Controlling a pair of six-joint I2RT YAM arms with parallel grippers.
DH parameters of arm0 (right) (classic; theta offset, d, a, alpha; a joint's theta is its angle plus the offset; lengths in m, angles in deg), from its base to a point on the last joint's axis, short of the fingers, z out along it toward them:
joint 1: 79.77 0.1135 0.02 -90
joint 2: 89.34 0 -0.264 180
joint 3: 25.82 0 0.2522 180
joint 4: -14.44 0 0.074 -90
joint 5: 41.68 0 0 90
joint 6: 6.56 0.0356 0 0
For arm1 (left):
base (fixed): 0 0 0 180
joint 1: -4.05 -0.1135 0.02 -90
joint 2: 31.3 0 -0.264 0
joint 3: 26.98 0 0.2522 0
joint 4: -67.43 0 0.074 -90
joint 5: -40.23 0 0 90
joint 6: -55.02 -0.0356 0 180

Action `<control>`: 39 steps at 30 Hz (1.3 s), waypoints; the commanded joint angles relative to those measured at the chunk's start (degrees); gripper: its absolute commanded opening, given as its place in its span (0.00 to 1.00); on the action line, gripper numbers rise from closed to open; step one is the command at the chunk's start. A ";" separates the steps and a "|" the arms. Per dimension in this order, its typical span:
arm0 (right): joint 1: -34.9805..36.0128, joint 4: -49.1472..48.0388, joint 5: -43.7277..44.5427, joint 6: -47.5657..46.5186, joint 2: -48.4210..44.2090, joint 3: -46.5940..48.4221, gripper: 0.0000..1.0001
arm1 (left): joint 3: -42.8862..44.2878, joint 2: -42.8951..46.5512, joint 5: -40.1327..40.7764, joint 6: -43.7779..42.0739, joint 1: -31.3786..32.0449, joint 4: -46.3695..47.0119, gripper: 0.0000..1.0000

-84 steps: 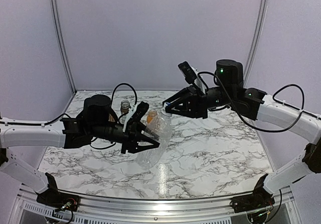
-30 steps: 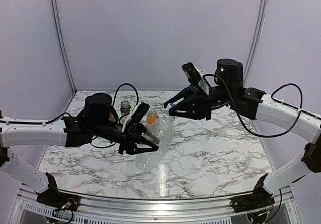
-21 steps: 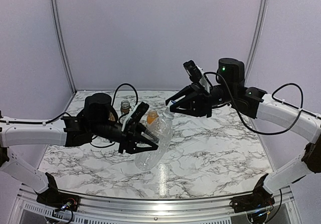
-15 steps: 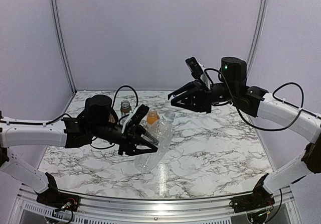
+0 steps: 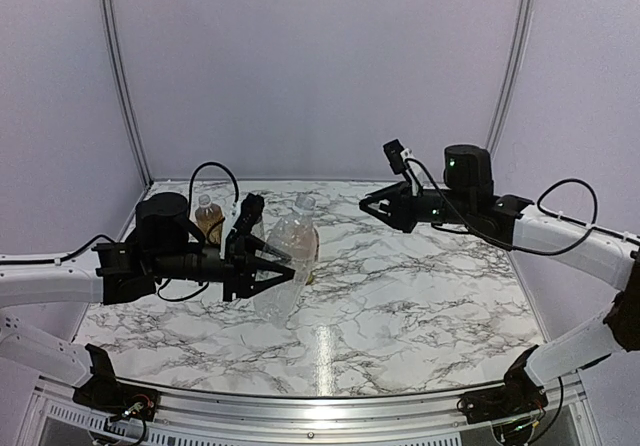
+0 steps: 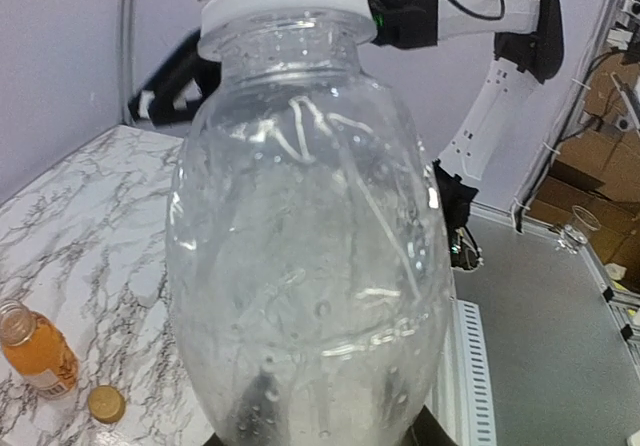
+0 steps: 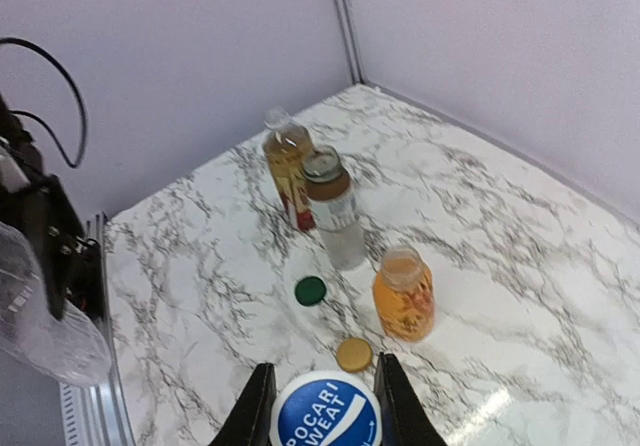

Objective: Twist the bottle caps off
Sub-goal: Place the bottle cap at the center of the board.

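My left fingers [image 5: 270,280] pinch the tall clear bottle [image 5: 285,256], tilted over the marble surface [image 5: 420,296], my right fingers [image 7: 258,411] clamp the white-and-blue cap [image 7: 325,416], well apart from that bottle, green cap [image 7: 310,290] and orange cap [image 7: 353,354] lie below.

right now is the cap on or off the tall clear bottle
Off. The blue-and-white cap sits pinched in the right fingers, well away from the tall clear bottle.
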 commanded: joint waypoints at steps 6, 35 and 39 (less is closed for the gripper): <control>-0.29 -5.92 16.49 0.13 11.51 -7.32 0.21 | -1.74 7.02 17.26 2.21 -0.30 0.82 0.38; 5.04 -1.53 27.16 -4.21 31.25 -0.20 0.54 | -1.88 6.03 22.66 1.66 -0.30 -0.32 0.44; 5.01 -0.87 25.16 -4.43 26.20 -1.01 0.64 | -2.08 5.71 22.95 1.34 -0.30 -0.33 0.44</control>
